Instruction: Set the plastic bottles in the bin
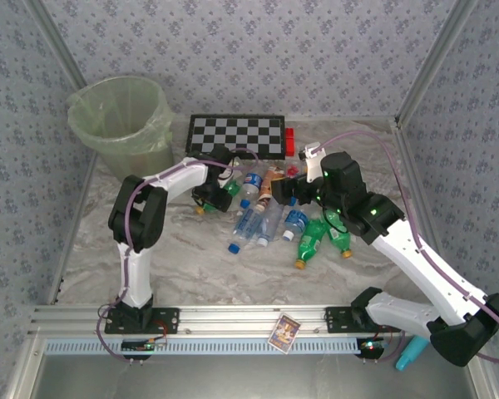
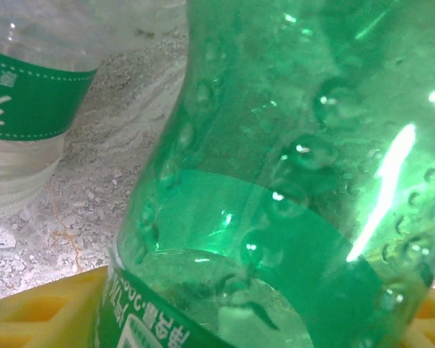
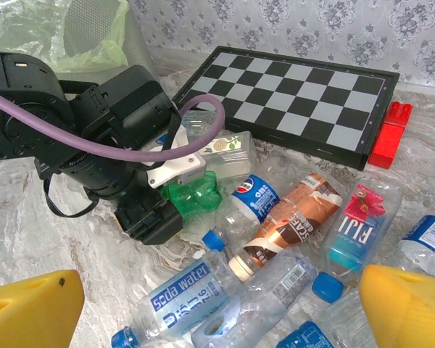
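Note:
A green plastic bottle [image 2: 290, 181] lies on the table between the yellow fingers [image 2: 36, 312] of my left gripper [image 2: 232, 319], which are closing on it. In the top view that gripper [image 1: 209, 199] is at the left end of the bottle pile [image 1: 270, 220]. My right gripper [image 3: 225, 312] hangs open above the pile, over a soda water bottle [image 3: 177, 293], a Pepsi bottle [image 3: 250, 199] and a brown coffee bottle [image 3: 290, 221]. The pale green bin [image 1: 121, 125] stands at the far left corner.
A checkerboard [image 1: 237, 135] and a red brick [image 1: 289, 141] lie behind the pile. A clear bottle with a green label [image 2: 22, 123] lies next to the one between my left fingers. Two more green bottles [image 1: 316, 237] are at the pile's right. A turquoise tool [image 1: 410, 353] sits near the right base.

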